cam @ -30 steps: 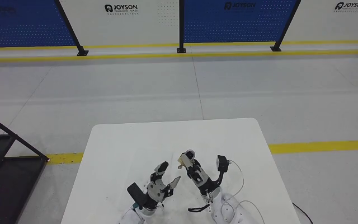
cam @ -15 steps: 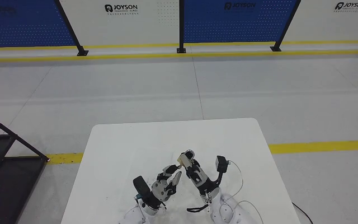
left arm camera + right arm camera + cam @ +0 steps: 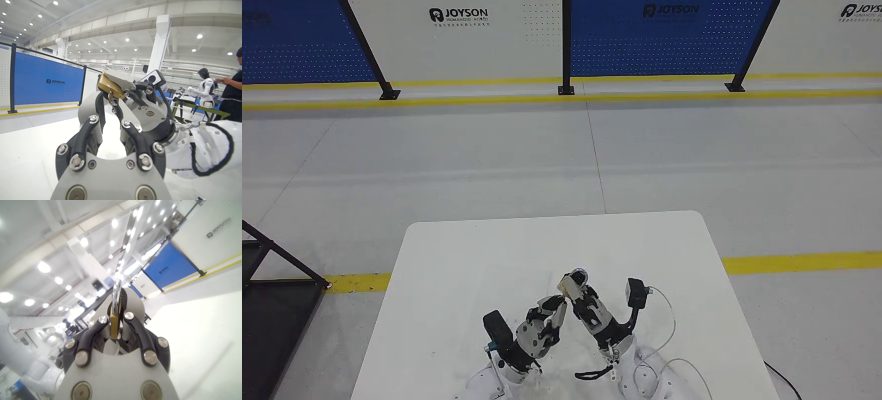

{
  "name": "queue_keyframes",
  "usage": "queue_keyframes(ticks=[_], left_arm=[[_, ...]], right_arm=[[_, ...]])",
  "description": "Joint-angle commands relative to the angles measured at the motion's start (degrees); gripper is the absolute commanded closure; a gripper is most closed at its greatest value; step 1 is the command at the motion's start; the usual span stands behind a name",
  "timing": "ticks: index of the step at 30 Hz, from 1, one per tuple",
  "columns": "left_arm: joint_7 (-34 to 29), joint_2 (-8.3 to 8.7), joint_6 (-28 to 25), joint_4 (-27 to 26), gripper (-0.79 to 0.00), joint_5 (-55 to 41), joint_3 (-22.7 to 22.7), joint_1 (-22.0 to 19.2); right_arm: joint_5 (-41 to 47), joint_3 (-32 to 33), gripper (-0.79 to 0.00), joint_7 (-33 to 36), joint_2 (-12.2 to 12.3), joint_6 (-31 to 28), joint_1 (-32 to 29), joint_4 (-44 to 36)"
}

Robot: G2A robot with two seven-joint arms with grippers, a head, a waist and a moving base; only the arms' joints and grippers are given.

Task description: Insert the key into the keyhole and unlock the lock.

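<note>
My right gripper is shut on a brass padlock and holds it above the table's near part, with the silver shackle pointing away from the wrist. In the left wrist view the padlock is tilted, and a small silver key sticks out of its underside. My left gripper is open, with one black finger on each side of the key. From above, the left gripper sits just beside the right gripper and the padlock.
The white table stretches bare behind and beside both arms. A thin cable loops by the right arm. A black rack stands off the table's left edge. Blue and white fence panels line the far floor.
My left gripper has swung right and slightly down toward the padlock, and its fingers now flank the key. The right gripper has barely moved.
</note>
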Motion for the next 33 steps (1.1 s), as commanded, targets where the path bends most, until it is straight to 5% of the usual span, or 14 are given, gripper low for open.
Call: queue_keyframes(ticks=[1,5,16,33], left_arm=[[0.0,-0.02,0.2,0.1,-0.142,-0.2,0.0,0.0],[-0.1,-0.02,0.4,0.1,0.0,-0.1,0.1,-0.1],[0.8,0.09,3.4,-0.2,0.0,2.0,0.0,0.1],[2.8,0.21,15.1,-0.4,0.0,8.8,-0.6,0.5]], right_arm=[[0.0,-0.1,0.0,0.1,0.0,0.1,0.0,0.1],[0.1,-0.1,0.0,0.2,0.0,0.1,0.1,0.1],[0.0,-0.1,0.0,0.2,-0.1,0.1,0.1,0.1],[0.0,-0.1,0.0,0.7,-0.1,0.7,0.0,-0.1]])
